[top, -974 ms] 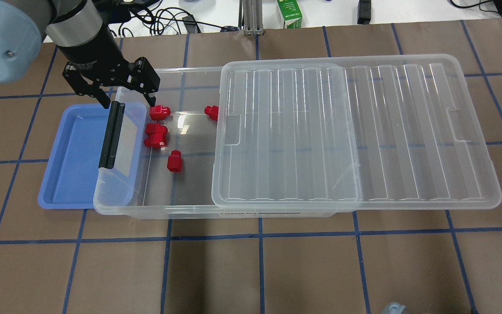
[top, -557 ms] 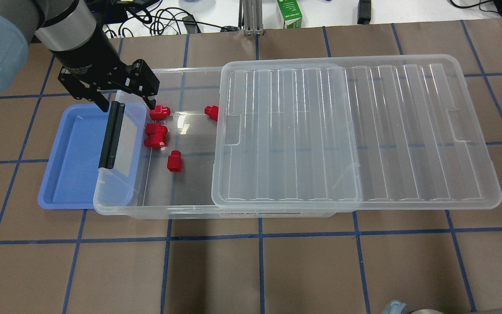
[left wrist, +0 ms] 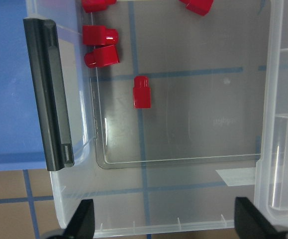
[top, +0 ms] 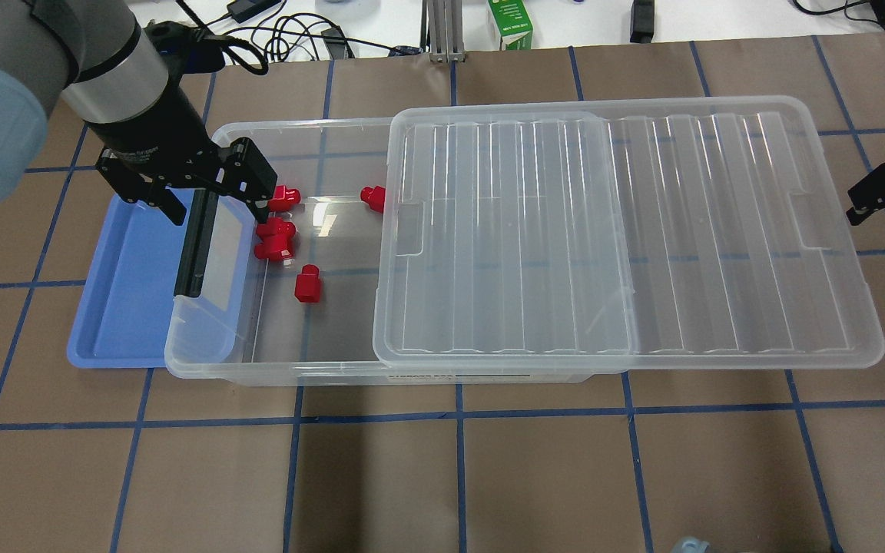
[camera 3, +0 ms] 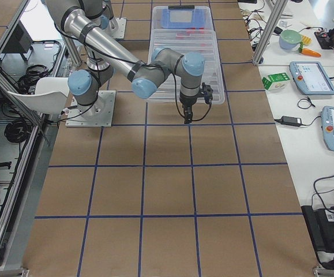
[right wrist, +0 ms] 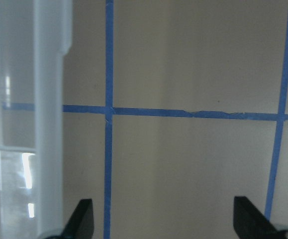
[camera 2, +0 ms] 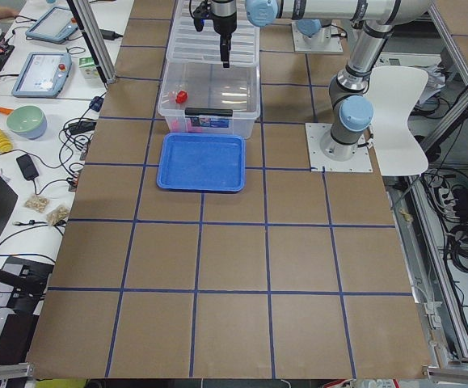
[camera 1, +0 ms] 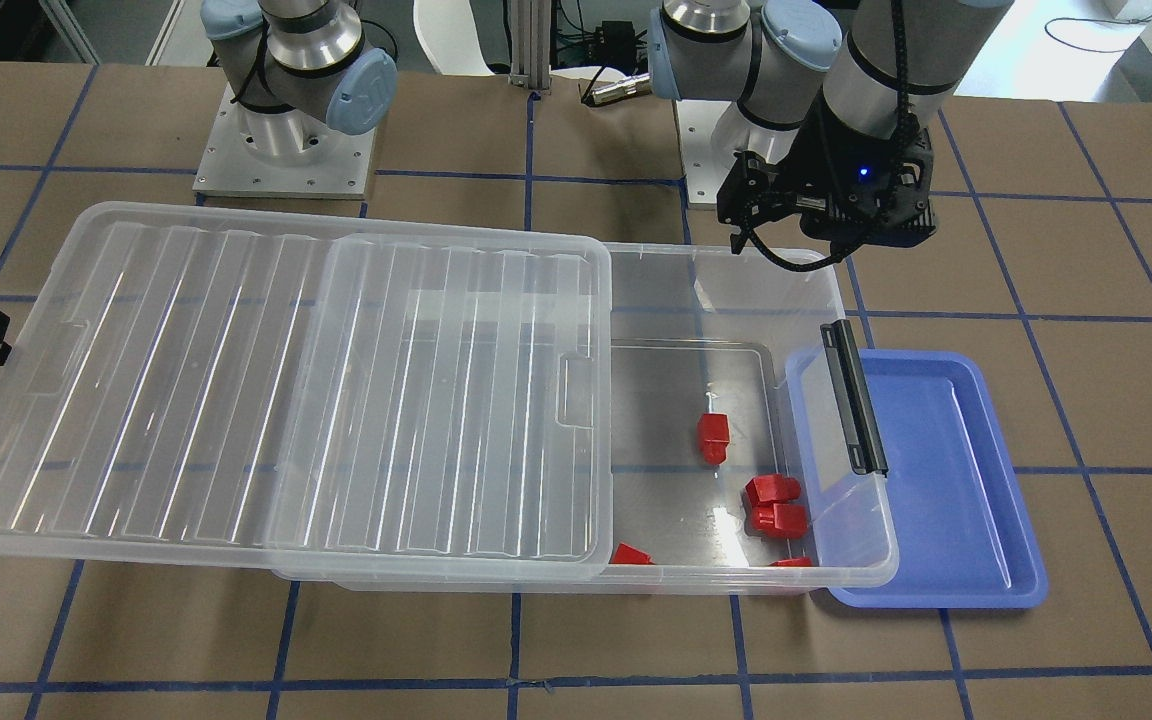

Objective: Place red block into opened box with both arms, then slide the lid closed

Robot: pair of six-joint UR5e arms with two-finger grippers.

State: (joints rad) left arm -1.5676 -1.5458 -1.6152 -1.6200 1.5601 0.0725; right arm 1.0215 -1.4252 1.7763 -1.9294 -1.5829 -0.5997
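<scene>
Several red blocks (top: 308,283) lie on the floor of the clear box (top: 335,374), in its uncovered left end. The ribbed clear lid (top: 627,230) rests slid to the right and overhangs the box's right end. My left gripper (top: 217,209) hangs open and empty over the box's left end, above the black bar handle (top: 197,238). Its wrist view looks down on the red blocks (left wrist: 142,92) and the handle (left wrist: 49,89). My right gripper (top: 884,188) is open and empty just beyond the lid's right edge (right wrist: 49,99), above bare table.
A shallow blue tray (top: 124,292) lies against the box's left end, partly under it. The brown table has blue grid tape. Cables and a green carton (top: 510,23) lie past the far edge. Both arm bases (camera 1: 286,150) stand on the near side of the box.
My left gripper has shifted toward the near side, now over the handle end of the box. My right gripper has come into view at the right and moved closer to the lid's edge.
</scene>
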